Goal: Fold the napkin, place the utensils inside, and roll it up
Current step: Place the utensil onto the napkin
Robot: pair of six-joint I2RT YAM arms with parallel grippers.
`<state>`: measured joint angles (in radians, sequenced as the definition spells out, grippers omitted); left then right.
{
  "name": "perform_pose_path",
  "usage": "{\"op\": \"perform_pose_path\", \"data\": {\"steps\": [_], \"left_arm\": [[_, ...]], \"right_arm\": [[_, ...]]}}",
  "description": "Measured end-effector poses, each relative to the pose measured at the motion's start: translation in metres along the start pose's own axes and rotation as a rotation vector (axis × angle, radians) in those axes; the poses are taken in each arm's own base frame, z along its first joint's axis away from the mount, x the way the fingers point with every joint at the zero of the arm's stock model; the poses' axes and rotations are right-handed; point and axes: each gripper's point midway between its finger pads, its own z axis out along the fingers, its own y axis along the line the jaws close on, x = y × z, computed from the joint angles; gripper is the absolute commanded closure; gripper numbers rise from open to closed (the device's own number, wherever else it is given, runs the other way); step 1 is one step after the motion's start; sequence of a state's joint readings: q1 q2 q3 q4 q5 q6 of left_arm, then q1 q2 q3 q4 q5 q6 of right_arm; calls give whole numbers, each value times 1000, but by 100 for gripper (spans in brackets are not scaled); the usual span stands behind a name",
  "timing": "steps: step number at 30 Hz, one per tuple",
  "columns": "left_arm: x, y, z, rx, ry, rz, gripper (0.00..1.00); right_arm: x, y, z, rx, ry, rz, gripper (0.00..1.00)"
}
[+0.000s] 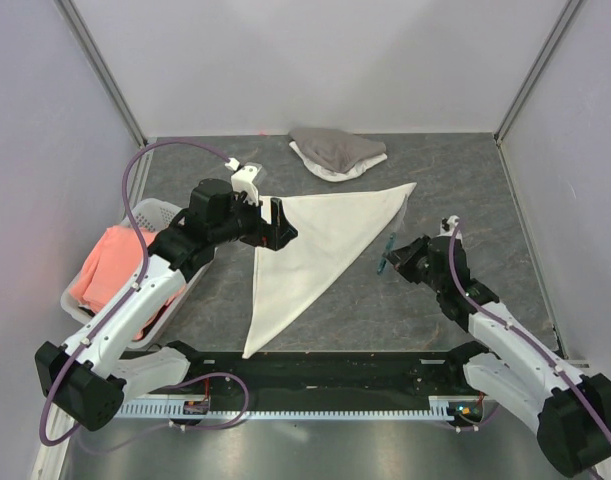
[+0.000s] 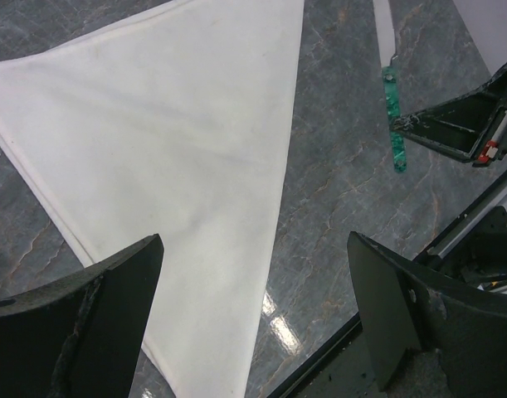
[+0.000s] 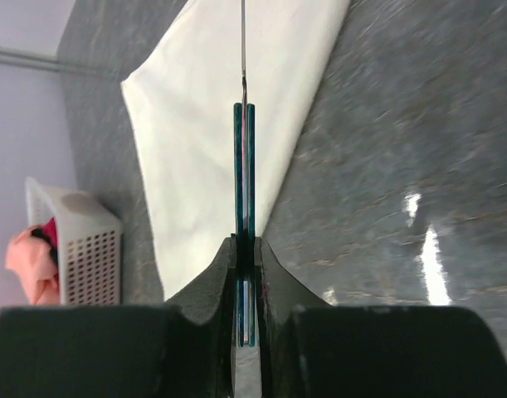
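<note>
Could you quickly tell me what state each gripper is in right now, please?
Left gripper: open, holding nothing, over the napkin.
Right gripper: closed on a teal-handled utensil.

White arms (image 1: 135, 300), purple cables (image 1: 137, 200), black claws (image 1: 281, 228) (image 1: 391, 262)

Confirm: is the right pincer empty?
No, the right pincer is shut on the utensil, whose teal handle sticks out ahead of it.

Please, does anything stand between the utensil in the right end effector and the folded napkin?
Nothing visible does: only bare table separates the utensil in the right end effector from the napkin. The left end effector is open at the napkin's opposite edge.
</note>
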<state>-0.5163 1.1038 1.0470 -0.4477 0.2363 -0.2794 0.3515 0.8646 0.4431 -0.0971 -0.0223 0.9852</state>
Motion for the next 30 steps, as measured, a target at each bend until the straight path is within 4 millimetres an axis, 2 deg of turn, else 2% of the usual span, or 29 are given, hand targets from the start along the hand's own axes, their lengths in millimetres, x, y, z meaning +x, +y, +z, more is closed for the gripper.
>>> {"op": "perform_pose_path", "data": {"steps": [4,7,13,24,30], "left_arm": [[1,0,0,0,1,0,0],[1,0,0,1,2,0,0],[1,0,0,1,3,-1,0],[3,-1,0,11,7,-1,0],[2,-5,-2,31,6,0,0]], "right_arm": [[27,18,11,-71,42,50,100],[39,31,20,-100,54,67,100],[54,50,31,-135,32,120,100],[67,50,47,-64,-66,250,100],[75,51,64,-36,-71,302,100]]}}
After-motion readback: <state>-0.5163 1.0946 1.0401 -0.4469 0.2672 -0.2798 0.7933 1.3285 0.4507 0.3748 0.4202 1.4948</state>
